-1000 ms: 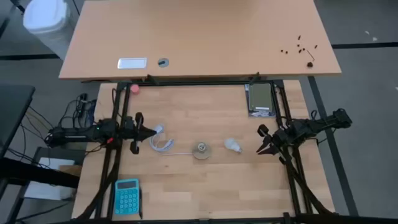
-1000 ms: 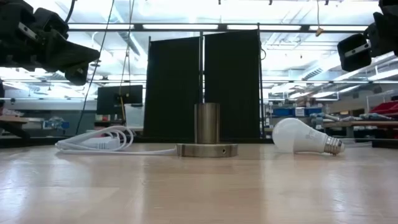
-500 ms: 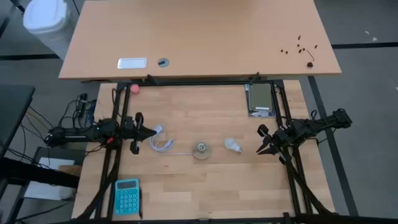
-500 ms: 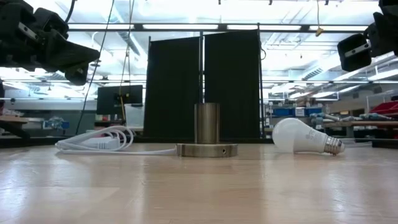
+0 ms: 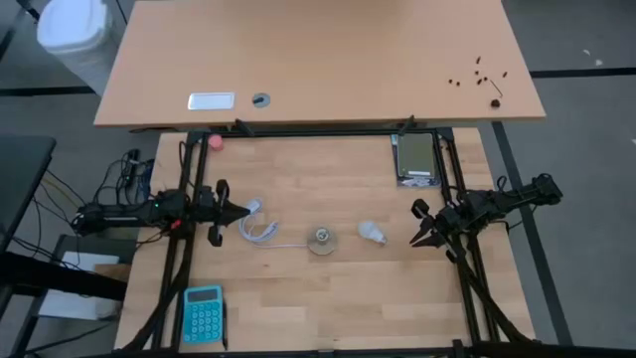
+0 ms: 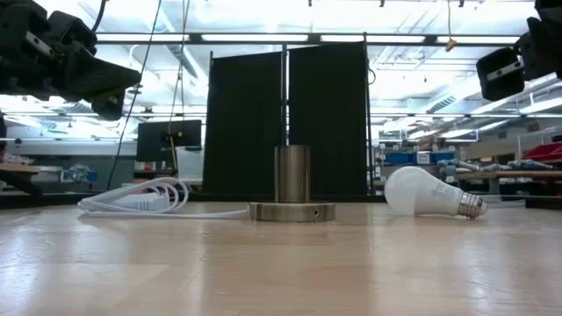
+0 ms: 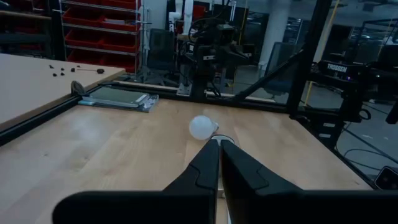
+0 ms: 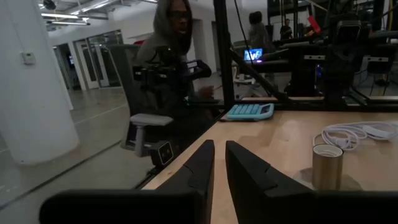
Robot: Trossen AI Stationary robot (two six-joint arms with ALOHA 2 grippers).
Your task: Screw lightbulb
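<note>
While both of my hands hang empty above the counter, the job itself has not begun. Nearest to me, at the front left corner, lies a blue calculator, well clear of the work. Farther in, my left hand hovers at the left side, its fingers pressed together, just beside the coiled white cord; my right hand waits opposite at the right side, slightly open and holding nothing. Between them stands the metal socket, upright on its round base, mouth turned upward so a bulb can be lowered straight in, as I judge. The lightbulb lies on its side on the wood between the socket and my right hand, near both but touching neither, its screw base pointing away from the socket. I reckon the right hand is the natural one to fetch it, being closer. Beyond, at the far right edge, rests a grey device, and at the far left corner a small pink ball.
</note>
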